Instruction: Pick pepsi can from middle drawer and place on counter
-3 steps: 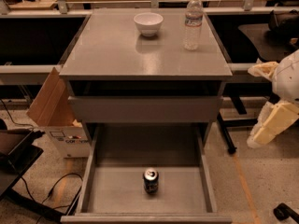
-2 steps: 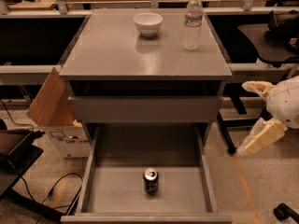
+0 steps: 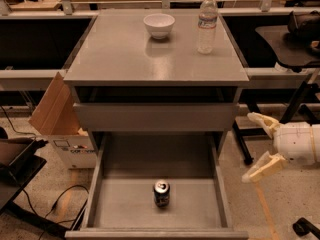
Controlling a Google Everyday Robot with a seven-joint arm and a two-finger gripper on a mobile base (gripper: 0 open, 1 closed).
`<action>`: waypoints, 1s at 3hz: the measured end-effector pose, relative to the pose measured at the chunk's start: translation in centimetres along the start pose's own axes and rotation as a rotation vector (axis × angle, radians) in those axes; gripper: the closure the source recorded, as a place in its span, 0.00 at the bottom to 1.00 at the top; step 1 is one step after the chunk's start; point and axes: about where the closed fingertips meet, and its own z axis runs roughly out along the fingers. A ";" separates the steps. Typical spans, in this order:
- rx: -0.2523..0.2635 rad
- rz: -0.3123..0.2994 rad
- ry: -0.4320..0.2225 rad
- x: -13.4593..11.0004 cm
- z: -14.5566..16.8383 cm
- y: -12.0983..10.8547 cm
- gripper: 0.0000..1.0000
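The pepsi can (image 3: pixel 161 193) stands upright on the floor of the middle drawer (image 3: pixel 200 211), which is pulled wide open at the bottom of the view. The can is dark blue with a silver top and sits near the drawer's front middle. The counter (image 3: pixel 150 59) is the grey top of the cabinet above. My gripper (image 3: pixel 255 146) is at the right, beside the cabinet and outside the drawer, at about the drawer's height. Its two pale fingers are spread open and hold nothing. It is well to the right of the can.
A white bowl (image 3: pixel 159 25) and a clear water bottle (image 3: pixel 206 24) stand at the back of the counter. A shut drawer front (image 3: pixel 155 116) sits above the open drawer. A cardboard box (image 3: pixel 60 119) stands left of the cabinet. Chair legs (image 3: pixel 295 109) are at the right.
My gripper has moved down and to the left, closer to the cabinet's right side. The can, the drawer and the things on the counter have not moved.
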 end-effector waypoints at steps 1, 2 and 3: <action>0.000 0.000 0.000 0.0 0.0 0.0 0.00; -0.034 0.033 -0.042 2.7 3.4 1.1 0.00; -0.084 0.072 -0.087 7.9 10.9 2.6 0.00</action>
